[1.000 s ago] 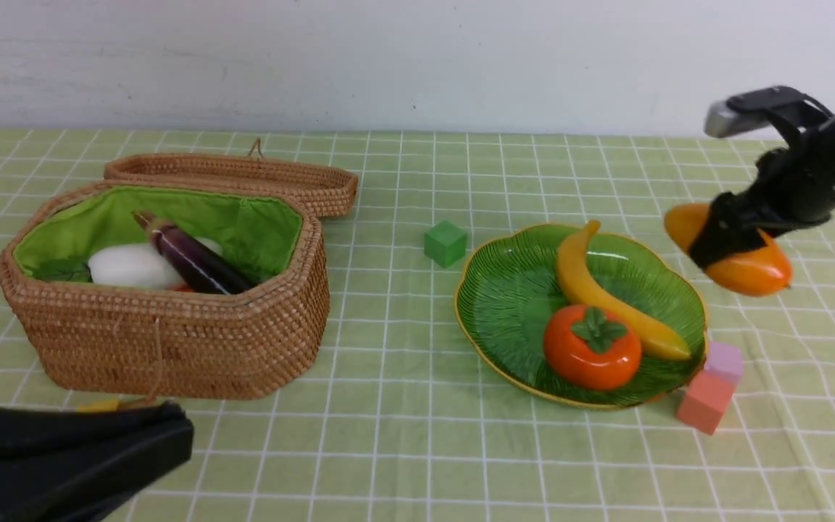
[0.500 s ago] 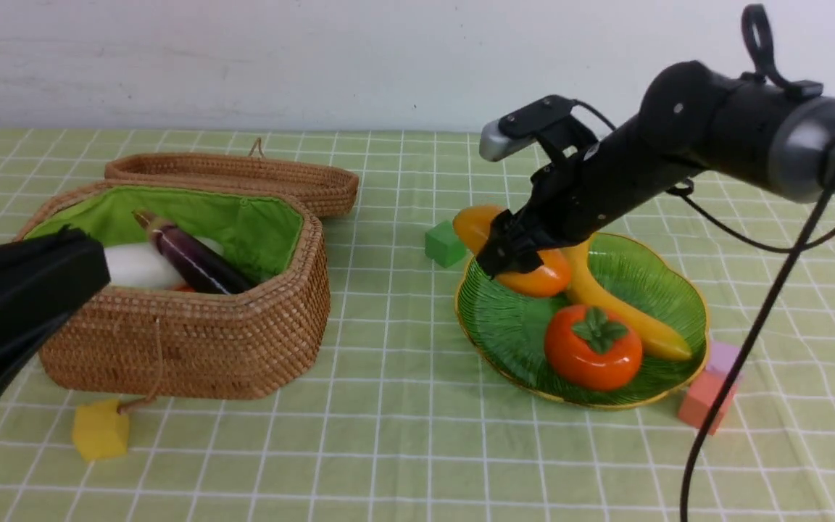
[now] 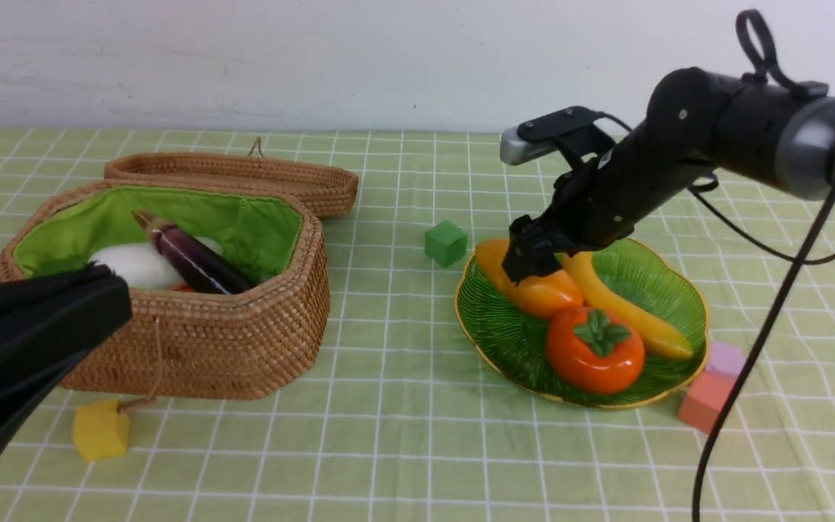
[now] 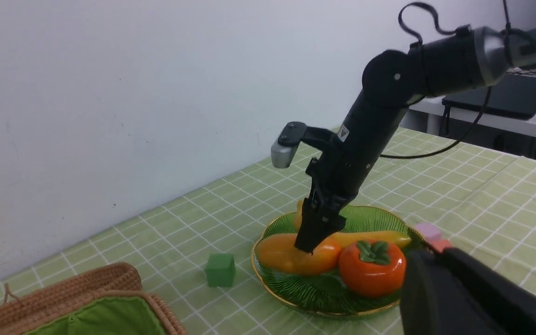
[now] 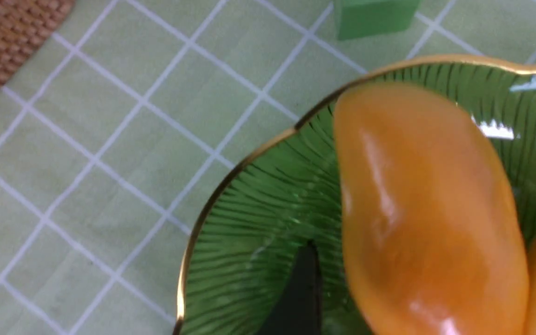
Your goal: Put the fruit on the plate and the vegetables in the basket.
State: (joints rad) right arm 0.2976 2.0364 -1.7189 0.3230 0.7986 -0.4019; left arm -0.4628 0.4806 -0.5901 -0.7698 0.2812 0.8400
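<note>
On the green checked cloth [image 3: 403, 362] your right gripper [image 3: 530, 264] straddles the mango [image 3: 533, 286], jaws wide, on the plate [image 3: 490, 319]; your left gripper [image 3: 26, 333] is clenched empty.

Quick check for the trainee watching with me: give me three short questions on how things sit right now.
1. True or false: the eggplant and the radish lie in the basket.
2. Which toy sits between the fingers of the right gripper? A. eggplant B. mango C. radish
3. How many fruits are on the plate?

Key: 1 true; 2 B; 3 three.
</note>
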